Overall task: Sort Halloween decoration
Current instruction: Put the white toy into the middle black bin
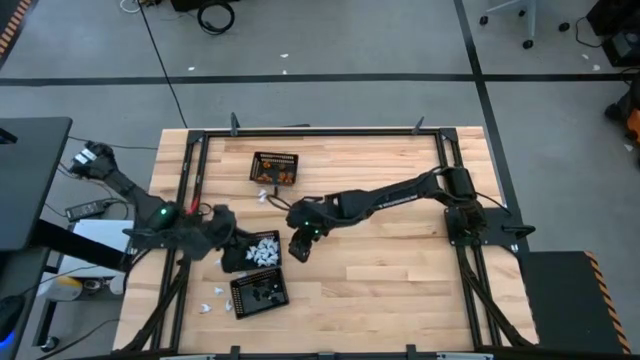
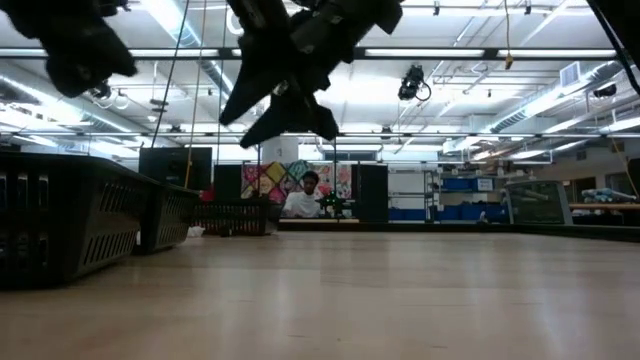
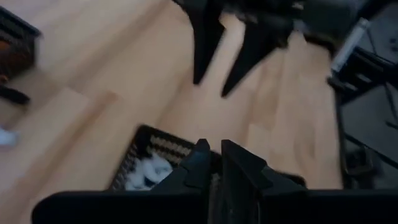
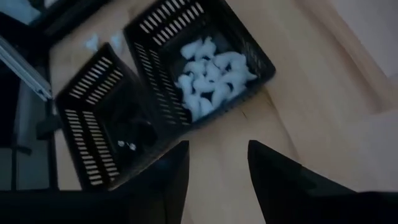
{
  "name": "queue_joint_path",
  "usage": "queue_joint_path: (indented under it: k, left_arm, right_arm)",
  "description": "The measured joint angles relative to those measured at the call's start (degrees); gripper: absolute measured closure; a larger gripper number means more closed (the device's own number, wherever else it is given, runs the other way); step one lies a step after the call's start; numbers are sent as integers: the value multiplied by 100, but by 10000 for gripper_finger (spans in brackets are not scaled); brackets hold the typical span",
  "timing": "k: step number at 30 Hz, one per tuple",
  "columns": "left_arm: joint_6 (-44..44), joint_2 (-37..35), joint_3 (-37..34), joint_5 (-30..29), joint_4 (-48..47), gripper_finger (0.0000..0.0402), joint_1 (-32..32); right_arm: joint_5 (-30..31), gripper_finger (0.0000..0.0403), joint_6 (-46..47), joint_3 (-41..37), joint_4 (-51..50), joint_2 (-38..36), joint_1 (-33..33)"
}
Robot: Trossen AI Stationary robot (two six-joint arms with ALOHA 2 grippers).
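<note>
White pieces [image 4: 211,73] are piled in the middle basket [image 4: 249,46], a heap of little pale shapes touching one another. Just beside it, the near basket [image 4: 87,134] holds dark pieces [image 4: 127,140] that are hard to pick out against the mesh. Up toward the far edge of the table [image 1: 400,280] sits the third basket [image 1: 275,167], and there's orange [image 1: 285,177] showing inside it. A few white strays [image 1: 213,300] lie loose on the wood near the dark-piece basket, and another pale bit [image 1: 265,195] rests just below the far basket.

The left gripper [image 3: 212,155] hangs over the rim of the white-piece basket, its two fingers drawn nearly together with only a thin slit between them, and I can't make out anything pinched in there. The right gripper [image 4: 217,168] hovers above bare wood just beside that same basket, jaws standing apart, nothing between them. From table level both arms hang well clear of the surface, and a person [image 2: 303,196] sits far off in the room behind.
</note>
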Motion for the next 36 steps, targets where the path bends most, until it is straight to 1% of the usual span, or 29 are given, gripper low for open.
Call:
queue_joint_path:
  k: [4,8,10,12,15,18,20,24,29,31,33,36]
  left_arm:
    - [-192,17,0,3,-187,354,-412]
    - [-303,27,0,29,-356,354,-491]
    - [-392,26,0,130,-398,354,-477]
    - [-416,33,0,326,-364,354,-486]
    - [-312,181,130,534,-449,354,-555]
    - [-391,398,362,574,-853,354,-609]
    - [-731,514,497,608,-1261,354,-512]
    - [-1084,700,677,681,-1766,354,16]
    - [-1210,934,682,879,-1831,347,1183]
    - [-1001,1048,682,1099,-1820,333,1721]
    - [-647,1132,680,1286,-1756,314,2239]
    - [-77,1309,684,1361,-1596,276,2905]
  right_arm:
    - [210,240,-39,54,333,56,229]
    - [264,241,209,70,483,301,296]
    - [166,241,443,41,188,422,272]
    - [19,241,602,50,289,485,258]
    - [74,241,604,138,274,464,384]
    - [147,241,576,271,-115,463,454]
    - [247,241,604,346,-312,461,395]
    - [603,241,604,532,-1041,354,228]
    - [789,241,266,546,-1800,-87,50]
    - [1010,241,109,546,-2320,-332,-26]
    - [1358,241,1,546,-2781,-631,-94]
    - [1861,241,-237,546,-3280,-1125,-194]
